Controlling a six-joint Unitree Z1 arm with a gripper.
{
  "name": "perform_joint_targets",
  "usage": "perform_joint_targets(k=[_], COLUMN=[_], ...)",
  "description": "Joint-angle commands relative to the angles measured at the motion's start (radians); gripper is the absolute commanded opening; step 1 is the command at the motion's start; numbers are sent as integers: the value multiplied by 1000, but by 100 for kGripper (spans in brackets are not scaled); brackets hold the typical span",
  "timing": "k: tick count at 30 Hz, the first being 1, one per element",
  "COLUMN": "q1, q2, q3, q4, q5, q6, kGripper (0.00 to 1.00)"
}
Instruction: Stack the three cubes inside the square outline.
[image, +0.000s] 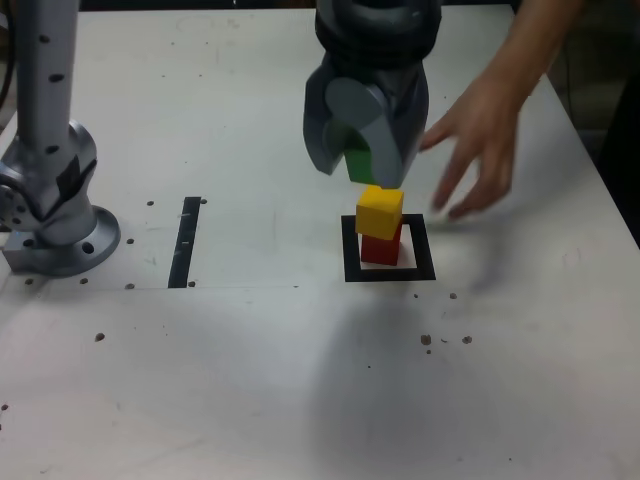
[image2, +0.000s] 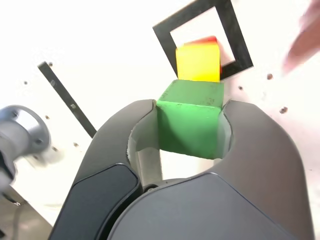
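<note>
Gripper (image: 362, 165) hung nose-down over the square outline (image: 352, 262), smooth grey jaws clamped on the matte green cube (image2: 190, 120) just above the stack. Yellow cube (image: 379, 211) sat on the red cube (image: 378, 249) inside the outline. A person's hand (image: 478, 150) hovered beside them over the white counter (image: 250, 380).

No readable text, labels, brand marks, numbers or signs appear in either view. The cubes, the gripper, the black tape markings and the white table are all plain and unlettered.
</note>
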Motion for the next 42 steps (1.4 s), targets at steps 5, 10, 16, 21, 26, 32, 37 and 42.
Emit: perform_joint_targets(k=[5,10,16,21,26,32,37,42], q1=[-19,-17,-8,-4,-2,-2,-3,-4], q2=[44,60,92,100,107,142,180,225], q3=[-16,-22,-20,-18,-24,-77,-126,-174], q4=[8,10,9,8,3,-12,-19,-16], q5=[7,41,49,49,50,61,60,57], q6=[-30,-32,-32,-32,-31,-26,-12,3], kGripper=[21,21,21,21,21,21,21,21])
